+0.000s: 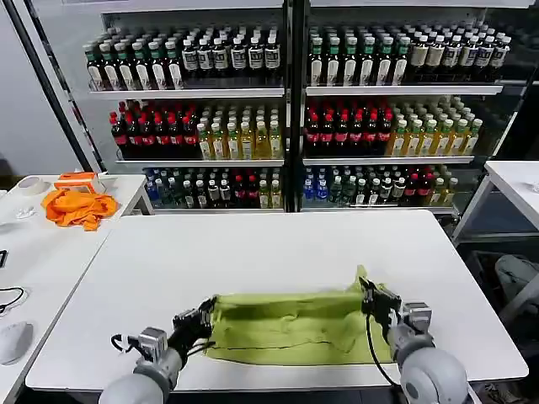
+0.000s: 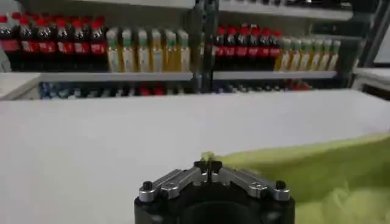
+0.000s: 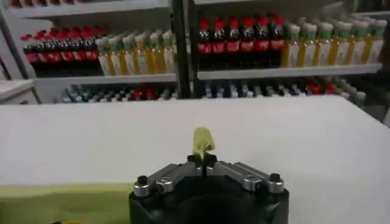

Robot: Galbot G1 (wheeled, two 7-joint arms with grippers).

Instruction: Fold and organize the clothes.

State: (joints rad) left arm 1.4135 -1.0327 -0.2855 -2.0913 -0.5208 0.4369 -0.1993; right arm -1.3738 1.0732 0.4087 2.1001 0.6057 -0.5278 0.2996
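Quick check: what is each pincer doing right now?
Left pincer: shut on the lime T-shirt, at its left edge.
Right pincer: shut on the T-shirt's right edge.

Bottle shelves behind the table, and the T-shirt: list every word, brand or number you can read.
None can be read.
Bottle labels: too small and blurred.
Lime T-shirt, pinched at each end by the left gripper and right gripper: plain, no print.
White table: no markings.

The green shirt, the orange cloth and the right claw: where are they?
green shirt [image 1: 290,326], head view, middle of the fabric.
orange cloth [image 1: 78,207], head view, centre of the heap.
right claw [image 1: 368,295], head view, between its fingertips.
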